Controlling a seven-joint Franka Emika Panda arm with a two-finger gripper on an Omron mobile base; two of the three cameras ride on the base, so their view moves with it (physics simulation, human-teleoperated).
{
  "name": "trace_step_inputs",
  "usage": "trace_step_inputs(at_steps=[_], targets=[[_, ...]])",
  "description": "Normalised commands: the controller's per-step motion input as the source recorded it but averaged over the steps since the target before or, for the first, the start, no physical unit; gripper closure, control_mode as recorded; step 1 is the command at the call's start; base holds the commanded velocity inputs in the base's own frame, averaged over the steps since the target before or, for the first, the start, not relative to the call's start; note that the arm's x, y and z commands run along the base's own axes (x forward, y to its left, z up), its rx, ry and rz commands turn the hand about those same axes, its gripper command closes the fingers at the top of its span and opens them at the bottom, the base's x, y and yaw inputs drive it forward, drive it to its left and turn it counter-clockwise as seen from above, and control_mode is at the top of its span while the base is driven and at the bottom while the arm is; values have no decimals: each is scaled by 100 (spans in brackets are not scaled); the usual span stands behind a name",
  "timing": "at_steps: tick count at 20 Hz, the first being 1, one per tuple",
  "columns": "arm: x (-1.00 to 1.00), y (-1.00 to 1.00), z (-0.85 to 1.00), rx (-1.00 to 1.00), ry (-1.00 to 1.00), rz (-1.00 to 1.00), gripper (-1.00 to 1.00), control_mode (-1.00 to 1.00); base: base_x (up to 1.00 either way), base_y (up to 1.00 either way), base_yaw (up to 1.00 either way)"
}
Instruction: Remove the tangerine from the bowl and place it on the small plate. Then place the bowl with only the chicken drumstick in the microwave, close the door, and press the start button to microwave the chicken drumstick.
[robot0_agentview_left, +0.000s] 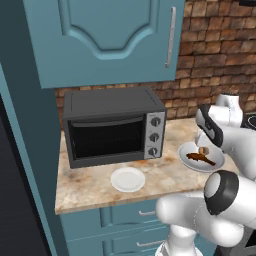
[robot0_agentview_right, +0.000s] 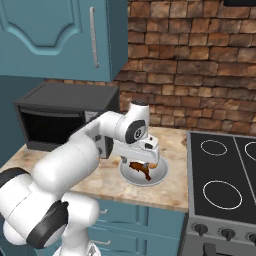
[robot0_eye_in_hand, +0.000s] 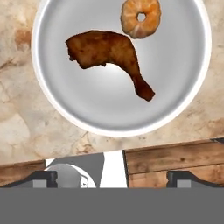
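Item: drumstick (robot0_eye_in_hand: 109, 59), in my hand view lying in the bowl (robot0_eye_in_hand: 183, 92); long axis 10 to 4 o'clock, thin end toward 4. Tangerine (robot0_eye_in_hand: 140, 17) near it at 1 o'clock. Gripper (robot0_eye_in_hand: 111, 178) spread open above, holding nothing. Plate (robot0_agentview_left: 128, 179) on the counter (robot0_agentview_left: 85, 187).

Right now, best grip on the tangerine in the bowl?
Come straight down on the tangerine, fingers closing across its round sides. It lies near the middle of the bowl, apart from the drumstick; the open gripper hangs above.
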Motion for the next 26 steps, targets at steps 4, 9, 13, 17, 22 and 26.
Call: trace_step_inputs(at_steps=[4, 9, 13, 17, 22, 26], targets=[[9, -16, -12, 0, 3, 0, -100, -100, 0, 0, 0], [36, -8, -30, 0, -1, 0, -100, -100, 0, 0, 0], [38, -16, -21, 0, 0, 0, -100, -100, 0, 0, 0], [43, -10, -11, 1, 0, -1, -100, -100, 0, 0, 0], [26, -10, -17, 0, 0, -1, -100, -100, 0, 0, 0], [19, -1, -24, 0, 0, -1, -100, -100, 0, 0, 0]])
